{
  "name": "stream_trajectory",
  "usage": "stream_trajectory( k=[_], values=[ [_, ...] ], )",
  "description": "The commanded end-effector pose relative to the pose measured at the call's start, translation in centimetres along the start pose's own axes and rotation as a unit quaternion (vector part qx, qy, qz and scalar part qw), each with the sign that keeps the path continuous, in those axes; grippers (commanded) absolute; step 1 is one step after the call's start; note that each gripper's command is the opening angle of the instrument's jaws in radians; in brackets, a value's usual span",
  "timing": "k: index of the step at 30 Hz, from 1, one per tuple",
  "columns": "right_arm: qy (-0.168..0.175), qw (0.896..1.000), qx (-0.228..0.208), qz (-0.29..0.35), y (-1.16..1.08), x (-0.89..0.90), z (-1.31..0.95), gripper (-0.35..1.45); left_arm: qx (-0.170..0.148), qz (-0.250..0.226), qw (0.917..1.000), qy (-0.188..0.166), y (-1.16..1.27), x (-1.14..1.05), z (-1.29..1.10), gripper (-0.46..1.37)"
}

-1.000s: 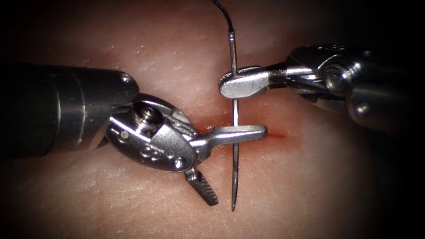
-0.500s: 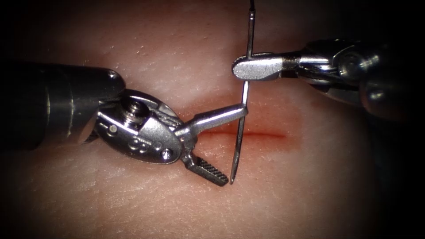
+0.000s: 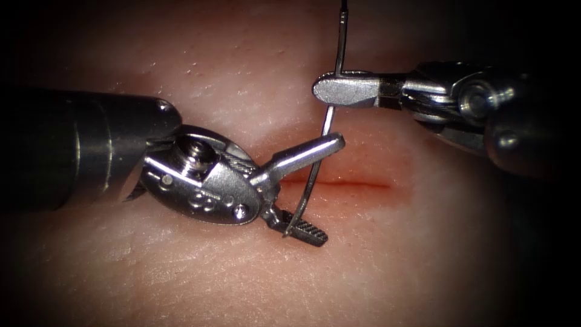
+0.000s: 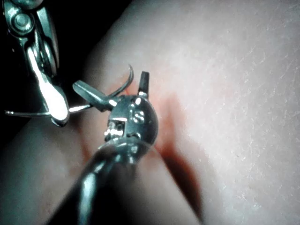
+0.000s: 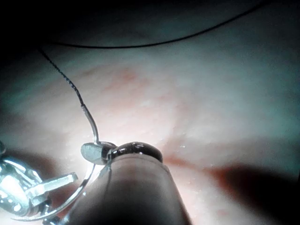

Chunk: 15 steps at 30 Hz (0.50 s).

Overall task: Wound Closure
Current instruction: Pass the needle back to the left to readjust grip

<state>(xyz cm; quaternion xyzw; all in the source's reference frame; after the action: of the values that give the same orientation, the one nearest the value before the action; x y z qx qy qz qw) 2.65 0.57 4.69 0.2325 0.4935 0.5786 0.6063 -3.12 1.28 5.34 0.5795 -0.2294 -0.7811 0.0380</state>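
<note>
My right tool point(image 3: 342, 89) comes in from the right, its jaws shut on the curved needle point(image 3: 327, 127) close to the thread end. The needle hangs above the tissue point(image 3: 254, 91), not in it, and crosses over the left part of the red cut point(image 3: 357, 183). Its point lies at the lower jaw of my left tool point(image 3: 333, 189). That tool's jaws stand open, one on each side of the needle's body, holding nothing. The dark thread point(image 3: 344, 5) leaves the needle's upper end. The needle point(image 4: 126, 79) curves between the left tool's point(image 4: 111, 80) spread jaws. The right tool point(image 5: 93, 152) holds the needle point(image 5: 91, 126), with thread point(image 5: 70, 84) trailing.
A reddish stain surrounds the cut point(image 3: 315, 172) on the pale tissue. The thread point(image 5: 164, 44) runs in a long arc across the tissue behind the right tool. The left tool's dark shaft point(image 3: 72, 148) lies over the left side.
The right tool rose and turned the needle, so its point swung left to the left tool's lower jaw. The left tool shifted slightly, jaws still open around the needle.
</note>
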Motion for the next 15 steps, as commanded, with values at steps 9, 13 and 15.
stream_trajectory(
  k=[9, 13, 15],
  values=[
    [-0.005, 1.0, -0.006, -0.006, 0.02, -0.01, 0.0, -0.35, -0.002, 0.035, 0.9993, -0.012, -0.01, 0.05, -0.02, -0.35],
    [-0.007, 1.0, -0.003, -0.006, 0.02, -0.01, 0.0, -0.35, -0.01, 0.04, 0.9991, -0.013, -0.05, 0.02, -0.02, -0.35],
    [-0.007, 1.0, -0.003, -0.006, 0.02, -0.01, 0.0, -0.35, -0.011, 0.042, 0.999, -0.012, -0.07, 0.01, -0.03, -0.35]
  ],
)
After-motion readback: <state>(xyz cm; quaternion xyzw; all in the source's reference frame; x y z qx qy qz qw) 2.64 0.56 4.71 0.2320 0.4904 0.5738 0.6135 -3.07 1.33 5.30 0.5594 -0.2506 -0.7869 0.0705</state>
